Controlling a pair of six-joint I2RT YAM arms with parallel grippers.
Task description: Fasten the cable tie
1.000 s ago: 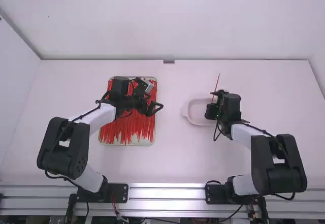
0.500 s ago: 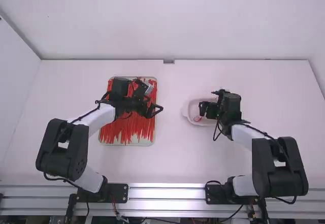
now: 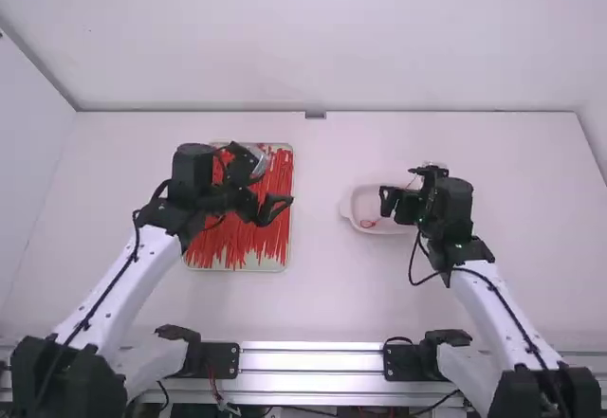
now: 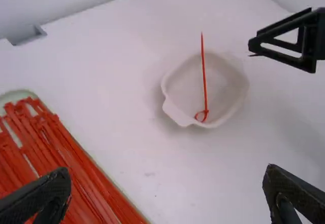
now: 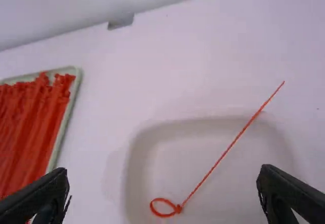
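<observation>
— Where is the thin red plastic cable tie [image 4: 203,76]?

— It is in the shallow white plastic dish [image 4: 170,102]. One end is closed into a small loop, which lies on the dish floor close to one rim. The straight tail runs across the dish and pokes out past the opposite rim.

— Is anything holding it?

— No. The right gripper [image 3: 389,205] sits just beside the dish, on the side facing away from the tray. Its fingers are spread wide with nothing between them. In the right wrist view the loop lies between the two fingertips and touches neither.

— And the left gripper [image 3: 272,183]?

— It is also released, with the fingers far apart and nothing in them. It hangs well apart from the dish, above the dish-facing edge of the pale-green flat tray [image 3: 287,247].

— What is on that tray?

— A thick layer of loose red cable ties [image 3: 242,238]. They lie roughly side by side and cover most of the tray.

— How do the tray and the dish sit?

— Both rest flat on the white table [image 3: 332,276], with a bare strip of tabletop between them. The dish has a small tab handle on the rim where the loop lies.
</observation>
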